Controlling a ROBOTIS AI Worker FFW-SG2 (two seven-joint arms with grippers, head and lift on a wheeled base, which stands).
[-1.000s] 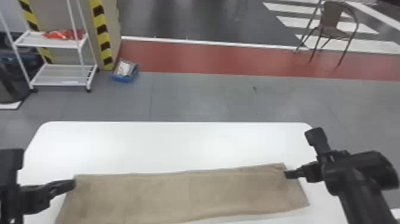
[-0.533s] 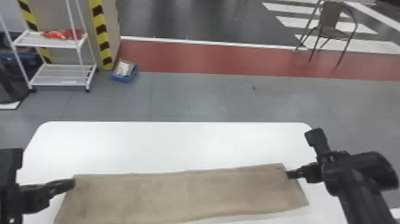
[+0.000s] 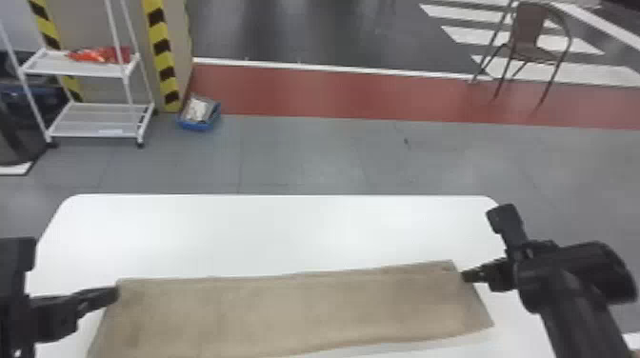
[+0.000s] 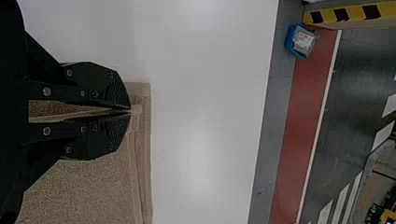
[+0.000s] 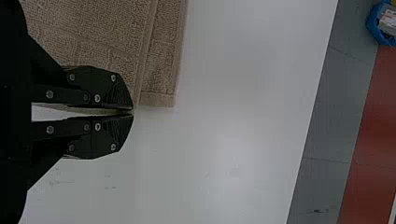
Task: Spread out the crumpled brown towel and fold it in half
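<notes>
Item: one brown towel (image 3: 285, 309), laid broad across the near part of the white table (image 3: 285, 228), largely flat, its far edge running from one gripper to the other.

Item: left gripper (image 3: 116, 293), at the towel's far left corner; fingers pressed nearly together at the tips, pinching cloth just inside the corner.

Item: right gripper (image 3: 464, 275), at the right side edge, a little short of the far corner; tips brought together, with what we judge a thin pinch of the edge.

Stage, by our reckoning: cloth spread, both ends taken, the fold itself to do or to finish.

Risks: the right pinch looks shallow, so a pull may let that edge slip free. The two grips sit differently against their corners; moved alike, they may bring the fold out askew. Uneven pulling may drag the whole cloth over the smooth table, and the unheld right corner may flop or tuck under.

Views compared: the head view gives us the span between the grippers, the slanting right side and the curved near edge. The left wrist view adds the seam along the hem (image 4: 144, 186) and cloth lying between the fingers. The right wrist view adds the fingertips' place right at the side edge, with bare table beneath the other finger.
</notes>
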